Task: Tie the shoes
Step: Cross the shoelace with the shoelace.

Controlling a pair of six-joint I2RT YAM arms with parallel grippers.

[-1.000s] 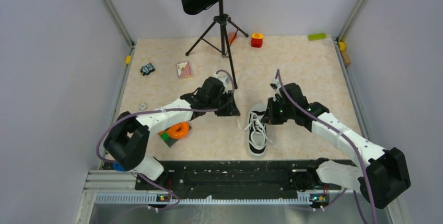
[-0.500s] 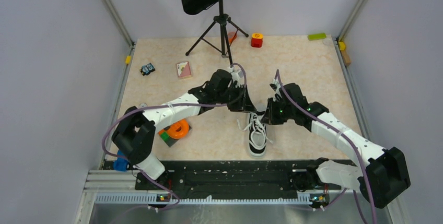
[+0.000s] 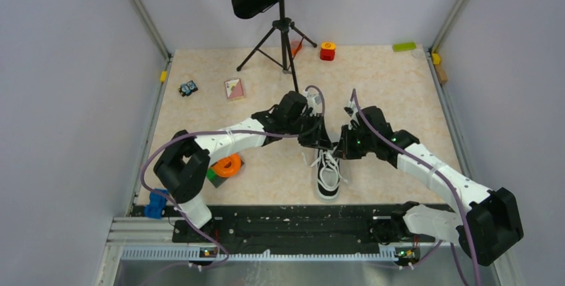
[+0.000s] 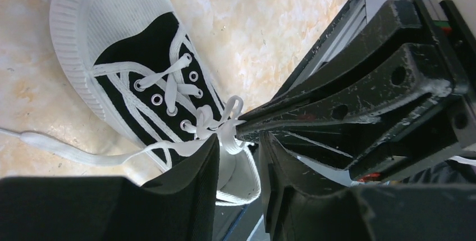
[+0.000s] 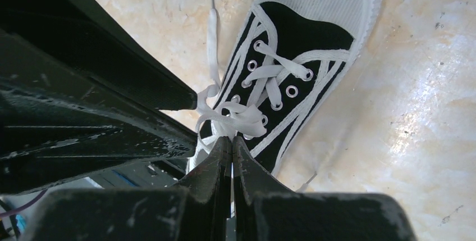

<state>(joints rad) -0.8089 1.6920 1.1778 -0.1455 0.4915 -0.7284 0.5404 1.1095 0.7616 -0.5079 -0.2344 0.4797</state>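
Observation:
The black low-top shoe [image 3: 326, 178] with a white toe cap lies in the middle of the table, toe toward the near edge. Its white laces [image 4: 220, 124] are bunched in a loose knot above the top eyelets. My right gripper [image 5: 231, 140] is shut on that bunch of lace [image 5: 236, 116] at the shoe's [image 5: 303, 33] opening. My left gripper [image 4: 238, 157] is open right beside it, its fingers [image 4: 193, 179] straddling a loop of lace without pinching it. From above, both grippers, left [image 3: 321, 143] and right [image 3: 342, 149], meet over the shoe's heel end.
One loose lace end [image 4: 45, 142] trails on the table left of the shoe. A music stand's tripod [image 3: 283, 39] stands behind the left arm. An orange tape roll [image 3: 228, 165], a card [image 3: 234, 89] and a red block [image 3: 327, 51] lie farther off.
My left arm has swung right, bringing its gripper from left of the shoe to the lace knot beside the right gripper. The right arm and shoe have stayed put.

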